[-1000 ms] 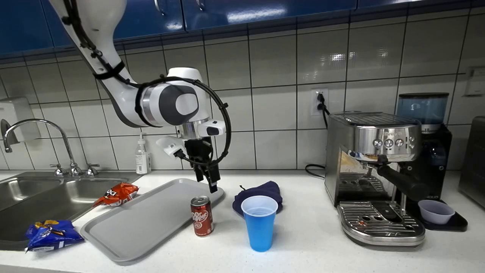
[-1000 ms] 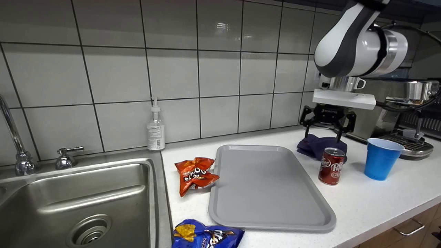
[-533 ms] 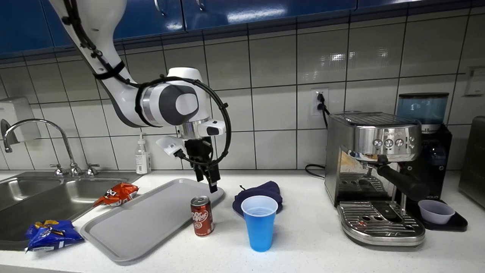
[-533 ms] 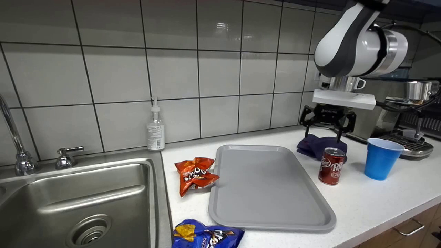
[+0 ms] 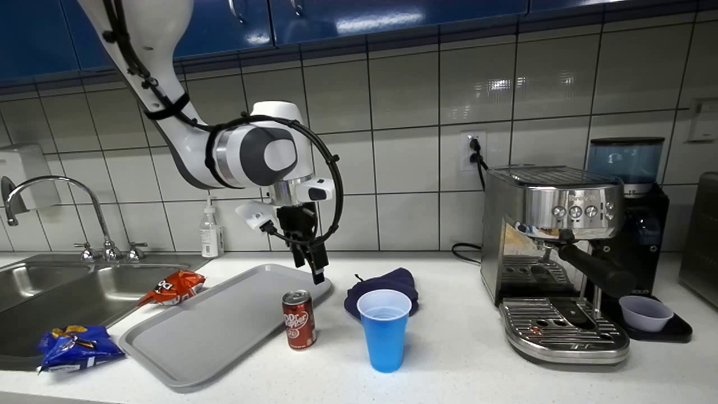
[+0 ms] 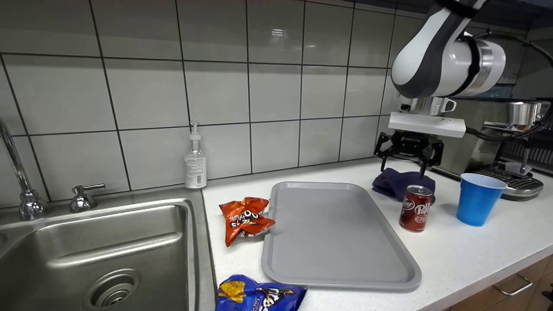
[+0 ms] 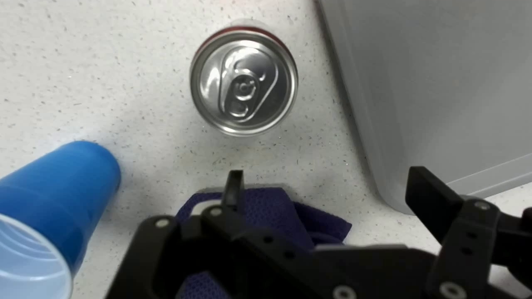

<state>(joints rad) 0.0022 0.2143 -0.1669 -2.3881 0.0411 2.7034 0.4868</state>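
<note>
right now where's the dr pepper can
In both exterior views, the can stands upright on the counter, right of the gray tray and left of the blue cup.

In both exterior views, soft, even light covers the white table [image 5: 449, 342], while the tiled wall [image 5: 404, 163] dims to grey, darkest beneath the blue cabinets [image 5: 398, 17]. Glare smears the cabinet fronts, and small patches of reflected light, seemingly from overhead, dot the upper tiles. Bright streaks line the steel sink [image 6: 112, 250]; the espresso machine [image 5: 549, 207] gleams. Tile seams splay outward toward the sides, and small lettering is soft. The wrist view is brighter, with crisp glints on the lid of the Dr Pepper can [image 7: 244, 83], a soft shadow along the grey tray [image 7: 449, 83], and the blue plastic cup [image 7: 62, 199] stretched toward the corner; the pincer [image 7: 327, 185] is nearly black, its nearest parts blurred.
</note>
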